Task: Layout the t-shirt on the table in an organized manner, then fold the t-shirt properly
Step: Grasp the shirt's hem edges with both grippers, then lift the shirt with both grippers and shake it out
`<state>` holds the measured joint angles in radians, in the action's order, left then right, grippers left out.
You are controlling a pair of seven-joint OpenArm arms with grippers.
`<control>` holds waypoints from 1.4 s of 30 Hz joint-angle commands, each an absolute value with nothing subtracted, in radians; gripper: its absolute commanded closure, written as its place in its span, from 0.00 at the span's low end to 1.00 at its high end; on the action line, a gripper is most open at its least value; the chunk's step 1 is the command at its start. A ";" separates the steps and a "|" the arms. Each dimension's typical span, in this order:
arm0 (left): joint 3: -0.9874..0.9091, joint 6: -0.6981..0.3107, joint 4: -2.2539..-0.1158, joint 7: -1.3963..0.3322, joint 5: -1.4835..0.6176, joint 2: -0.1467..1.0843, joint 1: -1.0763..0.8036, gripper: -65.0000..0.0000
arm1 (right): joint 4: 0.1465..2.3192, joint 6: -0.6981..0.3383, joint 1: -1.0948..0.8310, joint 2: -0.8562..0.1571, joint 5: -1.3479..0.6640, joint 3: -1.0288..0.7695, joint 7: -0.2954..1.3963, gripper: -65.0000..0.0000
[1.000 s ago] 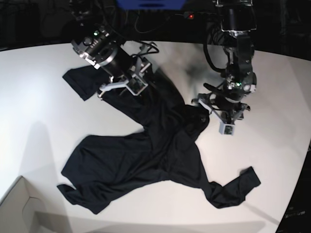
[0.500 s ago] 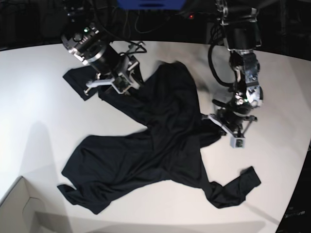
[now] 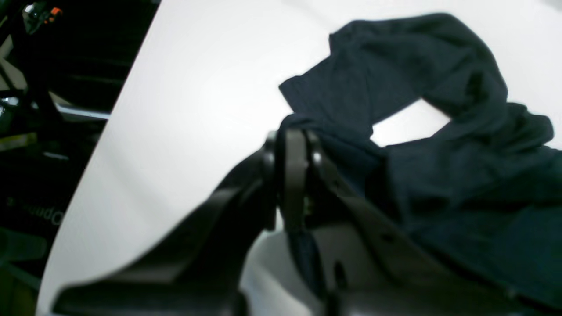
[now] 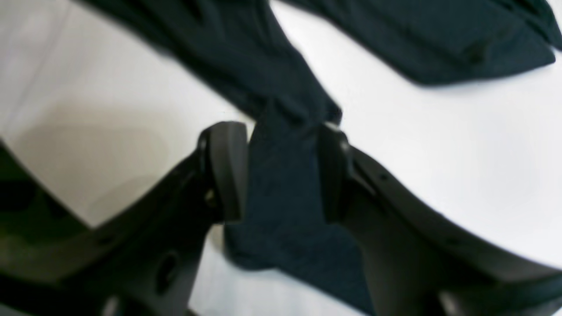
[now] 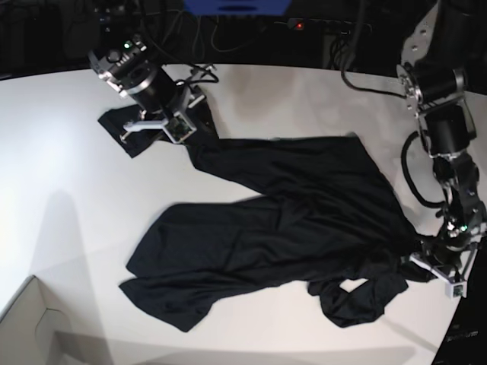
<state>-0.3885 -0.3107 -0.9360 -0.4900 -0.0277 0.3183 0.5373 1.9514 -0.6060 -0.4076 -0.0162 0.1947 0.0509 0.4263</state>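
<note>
Base view shows the t-shirt (image 5: 289, 220) spread across the middle of the white counter (image 5: 61, 175), a plain black soft cloth without print, wrinkled and stretched in a long band from about 10 o'clock to about 4 o'clock. One sleeve end lies flat near the counter's 10 o'clock area, beside the right gripper (image 5: 162, 126). A broad flap of the body reaches toward 7 o'clock, and a bunched, looped fold sits near 5 o'clock, just beside the left gripper (image 5: 435, 268).

Left wrist view shows the left gripper (image 3: 292, 171) with its jaws pressed together, a dark strip of the t-shirt (image 3: 461, 145) pinched between them; the cloth rises from there in heavy folds, with a small gap of counter (image 3: 189, 101) showing through a loop in the fabric.

Right wrist view shows the right gripper (image 4: 281, 171) with its jaws spread apart, a band of the t-shirt (image 4: 281, 175) running between the two pads; the picture is blurred, and whether the pads press the cloth cannot be told. More of the fabric lies flat on the counter (image 4: 439, 145) toward 1 o'clock in that view.

A pale cardboard box (image 5: 30, 327) corner shows at the base view's 8 o'clock edge.
</note>
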 commanded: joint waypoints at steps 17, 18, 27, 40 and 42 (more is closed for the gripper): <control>-0.386 -0.312 -1.132 -0.475 -0.036 0.306 0.397 0.63 | 1.920 -0.607 -0.412 0.007 0.176 0.097 0.404 0.59; -0.378 -0.312 -1.141 -0.475 -0.036 0.285 0.378 0.63 | 1.906 -0.607 -0.406 0.008 0.176 0.097 0.401 0.59; -0.228 -0.305 -1.122 -0.466 -0.027 0.180 0.285 0.63 | 1.765 -0.607 -0.329 0.001 0.177 0.088 0.398 0.71; -0.211 -0.308 -1.000 -0.473 -0.027 0.289 0.232 0.63 | 1.481 -0.607 -0.122 -0.073 0.177 -0.051 0.397 0.83; -0.211 -0.309 -1.030 -0.476 -0.033 0.297 0.193 0.63 | 1.409 -0.607 -0.059 -0.094 0.177 -0.090 0.397 0.83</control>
